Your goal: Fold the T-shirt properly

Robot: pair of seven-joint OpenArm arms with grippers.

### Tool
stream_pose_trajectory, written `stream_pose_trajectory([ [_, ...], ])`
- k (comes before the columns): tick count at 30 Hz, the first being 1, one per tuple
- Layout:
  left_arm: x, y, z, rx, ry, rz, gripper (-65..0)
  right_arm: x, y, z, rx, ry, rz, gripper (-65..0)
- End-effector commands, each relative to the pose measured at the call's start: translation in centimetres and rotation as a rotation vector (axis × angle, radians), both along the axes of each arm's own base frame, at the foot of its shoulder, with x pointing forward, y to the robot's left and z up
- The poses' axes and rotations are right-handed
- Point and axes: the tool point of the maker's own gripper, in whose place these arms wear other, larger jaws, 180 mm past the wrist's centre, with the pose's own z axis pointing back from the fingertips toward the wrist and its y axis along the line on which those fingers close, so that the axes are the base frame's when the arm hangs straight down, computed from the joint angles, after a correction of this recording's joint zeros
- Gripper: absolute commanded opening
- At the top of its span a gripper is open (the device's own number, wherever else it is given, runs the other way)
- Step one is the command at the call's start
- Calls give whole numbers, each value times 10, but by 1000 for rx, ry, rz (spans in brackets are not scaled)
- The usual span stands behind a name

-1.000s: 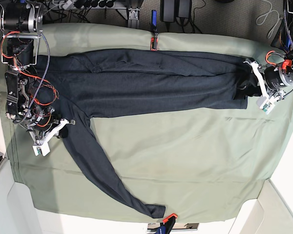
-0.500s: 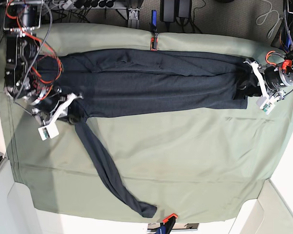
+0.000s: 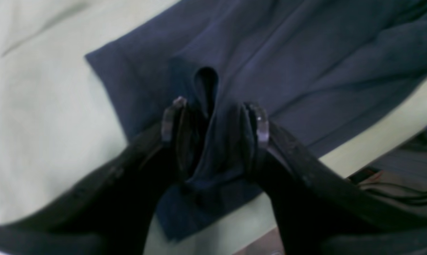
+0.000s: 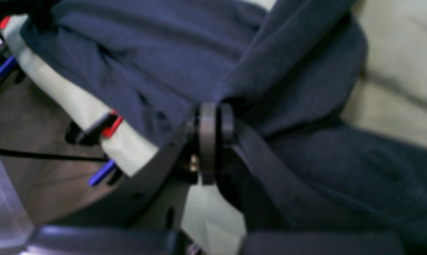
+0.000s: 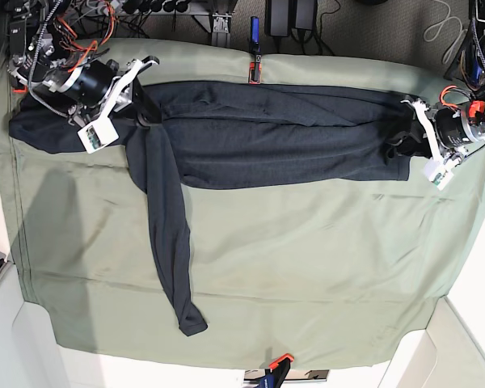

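The dark charcoal T-shirt [image 5: 275,133] lies stretched across the far half of the table. One long sleeve [image 5: 168,234] trails toward the near edge. My right gripper [image 5: 139,103], at the base view's far left, is shut on the shirt's shoulder end. In the right wrist view the gripper [image 4: 212,118] pinches a bunched fold of the shirt [image 4: 298,71]. My left gripper [image 5: 404,137], at the base view's right, is part open over the hem end. In the left wrist view the gripper's fingers stand apart around a loose fold of the shirt [image 3: 287,63].
An olive-green cloth sheet [image 5: 315,267] covers the table. A red and blue clamp [image 5: 255,66] holds its far edge, and another clamp [image 5: 276,364] holds the near edge. Cables and equipment [image 5: 307,16] lie beyond the far edge. White surfaces [image 5: 461,347] flank the near corners.
My right gripper has moved from the near left toward the far edge, carrying the shirt's shoulder. The sleeve swung with it and its cuff slid left. The left gripper has stayed put.
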Motion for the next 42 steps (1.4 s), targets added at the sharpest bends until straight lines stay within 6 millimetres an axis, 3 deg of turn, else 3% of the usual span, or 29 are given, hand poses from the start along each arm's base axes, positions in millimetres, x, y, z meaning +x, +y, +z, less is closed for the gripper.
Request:
stream_pose_trajectory([
  [1, 11, -4, 20, -19, -61, -18, -388, 3, 1, 8, 15, -32, 1, -650],
  [2, 13, -10, 26, -37, -78, -29, -388, 2, 1, 7, 14, -27, 2, -587],
  [4, 16, -24, 40, -65, -117, -62, -387, 1, 1, 7, 14, -25, 2, -376],
  [5, 17, -30, 45, -69, -135, -77, -385, 2, 1, 7, 14, -26, 1, -301],
  [7, 20, -44, 54, -91, -174, -96, -340, 2, -3, 6, -1, -27, -4, -247],
  [10, 32, -70, 63, -174, -252, -97, -268, 8, -17, 7, -26, -38, -45, -247],
  [13, 48, -101, 63, -199, -303, -126, -267, 18, -45, 13, -50, -63, -128, -247],
  [19, 99, -175, 42, -180, -292, -156, -267, 30, -117, 28, -121, -107, -327, -247],
  [24, 149, -224, 21, -173, -233, -123, -267, 22, -157, 36, -145, -113, -439, -247],
  [27, 169, -245, 3, -203, -153, -73, -267, 13, -169, 36, -149, -102, -474, -247],
  [30, 176, -276, -10, -259, -77, -63, -267, 7, -175, 35, -156, -93, -490, -247],
  [38, 174, -354, 0, -377, -8, -114, -267, 5, -175, 34, -158, -89, -490, -247],
  [42, 170, -371, -1, -364, -7, -121, -267, 4, -175, 33, -160, -83, -489, -247],
])
